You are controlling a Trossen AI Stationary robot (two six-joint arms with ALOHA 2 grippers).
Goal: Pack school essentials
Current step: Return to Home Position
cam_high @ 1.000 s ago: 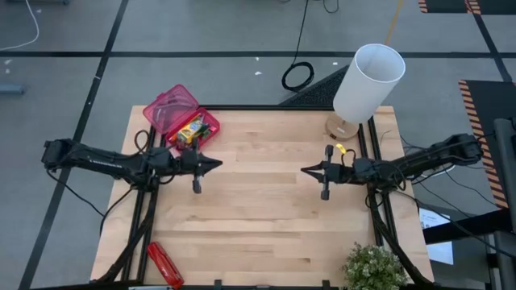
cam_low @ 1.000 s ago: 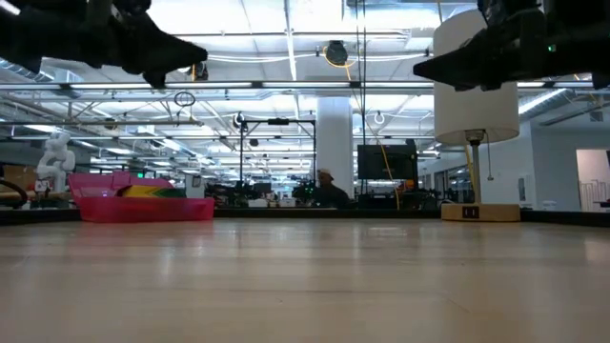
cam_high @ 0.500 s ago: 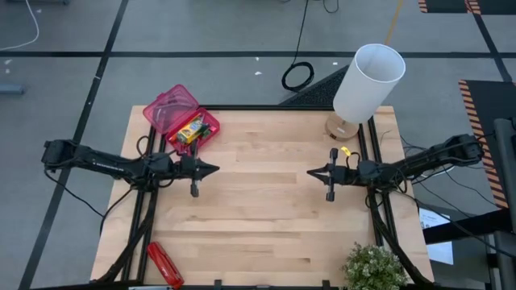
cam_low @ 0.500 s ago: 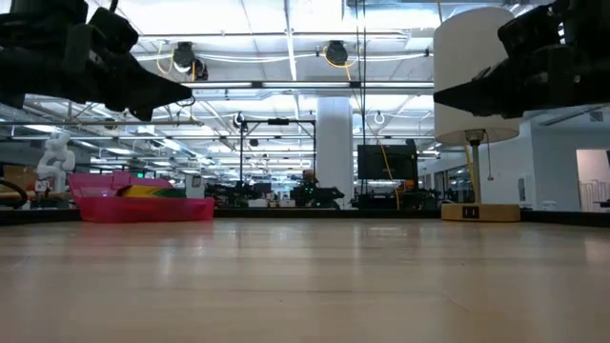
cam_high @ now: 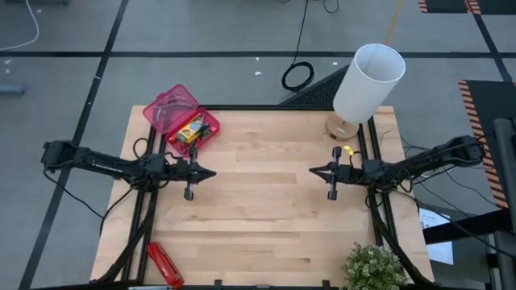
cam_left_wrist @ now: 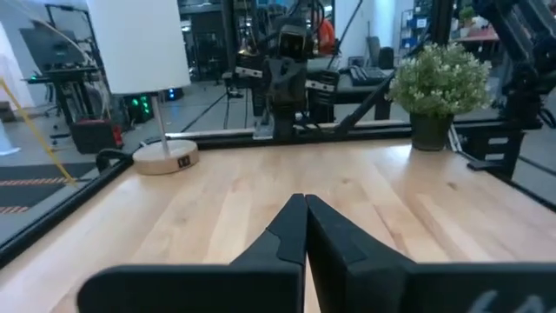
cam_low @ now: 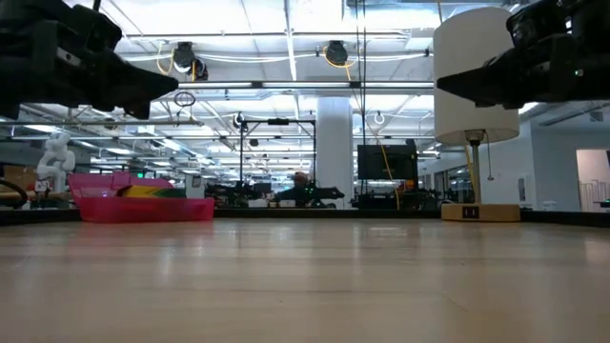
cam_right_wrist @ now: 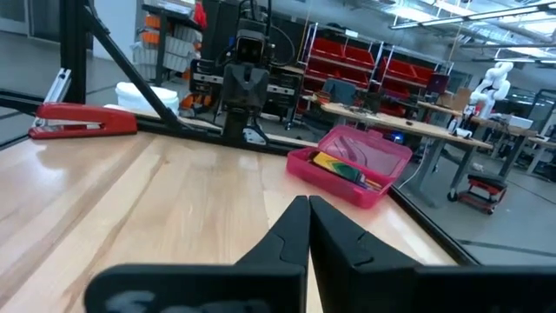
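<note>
An open pink case (cam_high: 179, 119) rests on the table's far left part, with a green-yellow crayon box (cam_high: 190, 129) and other school essentials lying inside; the right wrist view shows the case (cam_right_wrist: 352, 172) too. My left gripper (cam_high: 213, 172) hovers shut above the table, near the case, holding nothing. My right gripper (cam_high: 312, 171) hovers shut over the table's right half, facing the left one. Both fingertip pairs meet, in the left wrist view (cam_left_wrist: 305, 202) and the right wrist view (cam_right_wrist: 308, 203).
A white lamp (cam_high: 363, 87) stands at the far right corner. A red stapler (cam_high: 164, 264) lies at the near left edge, and a potted plant (cam_high: 376, 267) stands at the near right. The table's bare wood (cam_high: 258, 209) lies between the grippers.
Both grippers have drawn back, shut: the left toward the table's left edge, the right toward the right edge. The gap between them has widened. Nothing on the table has moved.
</note>
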